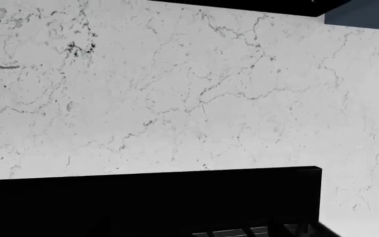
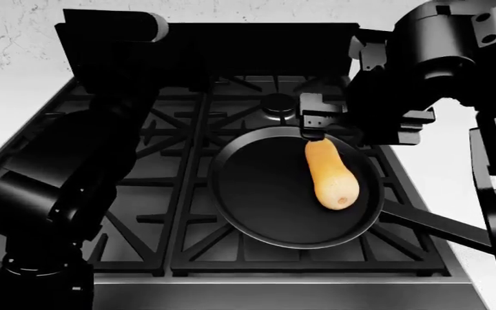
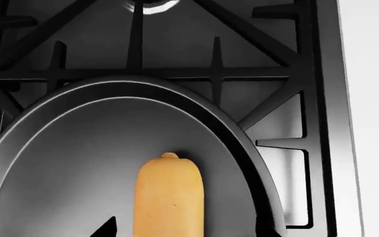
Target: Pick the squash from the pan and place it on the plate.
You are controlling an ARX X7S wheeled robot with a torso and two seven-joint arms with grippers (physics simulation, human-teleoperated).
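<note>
A black gas stove [image 2: 188, 213] with heavy cast grates fills most of my head view, set into a white marbled worktop [image 2: 7, 77] that shows at the 9 o'clock and 3 o'clock edges.

My left arm [image 2: 67, 181] is a large dark mass rising over the stove's 9 o'clock side. Its claw is not visible from the head, and its wrist camera shows only veined white marble [image 1: 176, 98] and a black edge, so I cannot tell how that claw stands.

My right arm [image 2: 438, 71] reaches in from the 2 o'clock corner. Its claw [image 2: 315, 123] hangs just above the pan's far rim, at the pan's 12 o'clock, right over the narrow end of the squash. I cannot tell how wide its jaws are parted; nothing appears held between them.

The pan [image 2: 265, 194], round, shallow and matte black, sits on the grates right of the stove's centre, its long handle [image 2: 438, 227] running off toward 4 o'clock.

The squash [image 2: 330, 174], orange-tan, lies inside the pan toward its 2 o'clock side, narrow end pointing to 12 o'clock, bulbous end to 5 o'clock. My right wrist camera shows its narrow end [image 3: 170, 192] resting on the pan floor.
</note>
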